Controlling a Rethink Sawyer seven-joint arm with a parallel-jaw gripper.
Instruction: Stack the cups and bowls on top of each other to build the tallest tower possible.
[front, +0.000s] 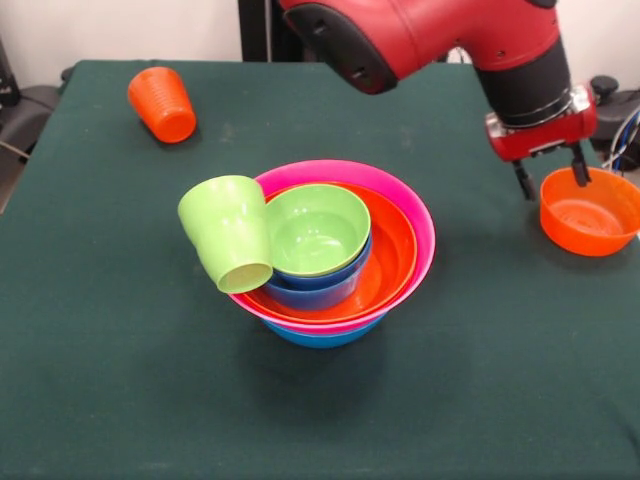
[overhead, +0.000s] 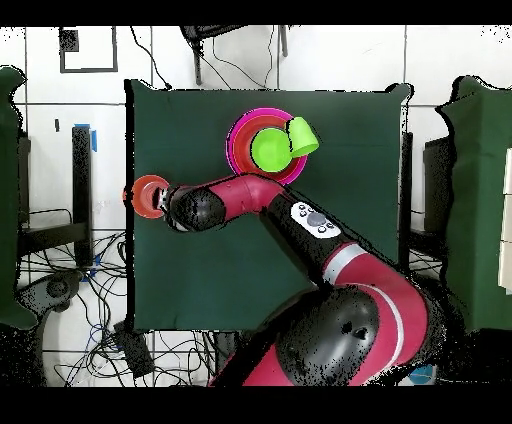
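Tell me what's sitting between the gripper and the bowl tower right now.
Nothing: the front view shows only bare green cloth between the gripper, at the small orange bowl, and the tower.

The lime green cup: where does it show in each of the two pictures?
Front view: the lime green cup leans on the bowl pile's left side, base toward the camera.
Overhead view: the cup is on the pile's right side.
Shared landmark: the pink bowl under it.
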